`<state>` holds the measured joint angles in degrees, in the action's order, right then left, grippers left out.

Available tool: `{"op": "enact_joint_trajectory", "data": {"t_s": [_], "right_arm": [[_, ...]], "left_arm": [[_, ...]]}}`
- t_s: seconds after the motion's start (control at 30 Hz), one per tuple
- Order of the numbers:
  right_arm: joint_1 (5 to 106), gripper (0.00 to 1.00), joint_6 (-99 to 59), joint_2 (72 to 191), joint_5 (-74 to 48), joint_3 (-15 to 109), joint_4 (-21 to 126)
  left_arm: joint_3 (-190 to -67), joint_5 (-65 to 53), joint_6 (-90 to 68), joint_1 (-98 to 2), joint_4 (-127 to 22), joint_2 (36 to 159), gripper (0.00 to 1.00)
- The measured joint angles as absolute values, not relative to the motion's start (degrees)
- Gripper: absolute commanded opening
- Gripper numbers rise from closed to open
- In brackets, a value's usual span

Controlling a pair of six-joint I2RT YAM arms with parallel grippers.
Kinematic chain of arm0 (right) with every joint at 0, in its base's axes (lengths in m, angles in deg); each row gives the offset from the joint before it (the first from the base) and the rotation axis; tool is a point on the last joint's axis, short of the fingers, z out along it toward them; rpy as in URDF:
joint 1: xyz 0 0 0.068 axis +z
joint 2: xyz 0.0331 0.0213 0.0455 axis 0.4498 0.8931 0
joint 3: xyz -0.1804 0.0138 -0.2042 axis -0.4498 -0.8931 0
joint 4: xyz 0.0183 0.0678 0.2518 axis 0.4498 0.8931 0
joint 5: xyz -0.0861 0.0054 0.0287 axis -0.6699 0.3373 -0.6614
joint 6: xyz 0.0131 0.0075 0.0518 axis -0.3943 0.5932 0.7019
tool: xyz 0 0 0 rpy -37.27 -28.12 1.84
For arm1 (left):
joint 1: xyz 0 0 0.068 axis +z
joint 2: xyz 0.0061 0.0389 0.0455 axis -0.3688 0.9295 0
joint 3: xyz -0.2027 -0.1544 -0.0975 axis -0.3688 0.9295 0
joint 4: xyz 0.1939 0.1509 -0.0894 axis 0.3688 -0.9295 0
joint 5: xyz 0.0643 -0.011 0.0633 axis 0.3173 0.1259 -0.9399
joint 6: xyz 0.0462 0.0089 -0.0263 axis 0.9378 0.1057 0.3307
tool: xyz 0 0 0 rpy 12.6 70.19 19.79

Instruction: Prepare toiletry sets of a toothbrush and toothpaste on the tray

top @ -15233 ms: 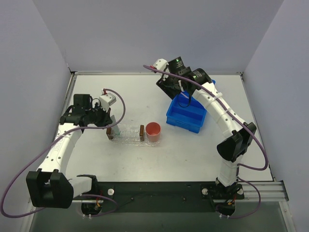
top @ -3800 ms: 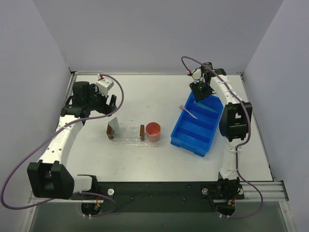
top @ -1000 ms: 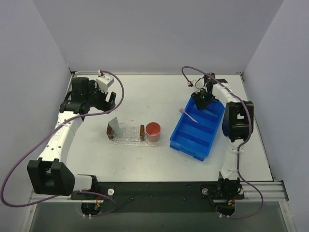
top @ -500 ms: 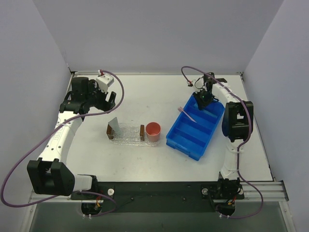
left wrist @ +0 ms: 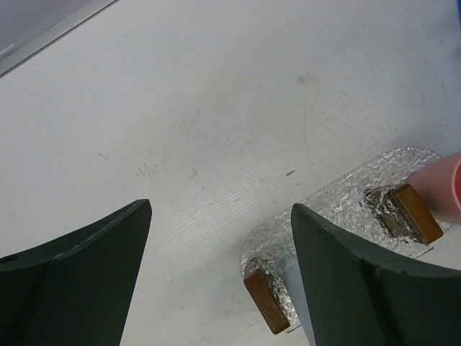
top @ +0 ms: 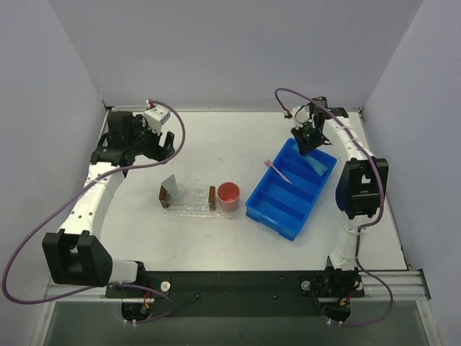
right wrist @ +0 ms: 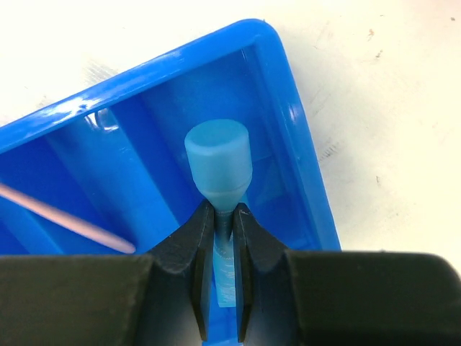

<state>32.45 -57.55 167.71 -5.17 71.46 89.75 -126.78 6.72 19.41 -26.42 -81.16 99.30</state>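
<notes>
Done: grey toothpaste (top: 170, 184) on tray (top: 189, 200)
Right end effector (right wrist: 220, 216): pinching blue toothpaste (right wrist: 218, 162)
Left end effector (left wrist: 220, 216): spread
Pending: toothbrush (top: 278, 170), bin's (top: 277, 210) 11 o'clock

Right gripper (right wrist: 222, 213) tight on light blue toothpaste (right wrist: 217, 155) over blue bin (right wrist: 305, 166), pink toothbrush (right wrist: 65, 216) at left
</notes>
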Motion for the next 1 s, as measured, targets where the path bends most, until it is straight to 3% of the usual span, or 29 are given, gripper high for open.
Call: {"op": "enact_joint_trajectory", "data": {"t_s": [0.53,1.0], "right_arm": [[33.5,0.00,-54.9,162.4,-1.0,88.1,100.0],[42.0,0.00,-41.2,158.6,9.4,101.8,101.6]], "left_arm": [[-137.9,12.1,8.7,-29.3,-80.0,103.8,0.87],[-145.9,18.7,-7.2,-35.4,-76.6,107.4,0.86]]}}
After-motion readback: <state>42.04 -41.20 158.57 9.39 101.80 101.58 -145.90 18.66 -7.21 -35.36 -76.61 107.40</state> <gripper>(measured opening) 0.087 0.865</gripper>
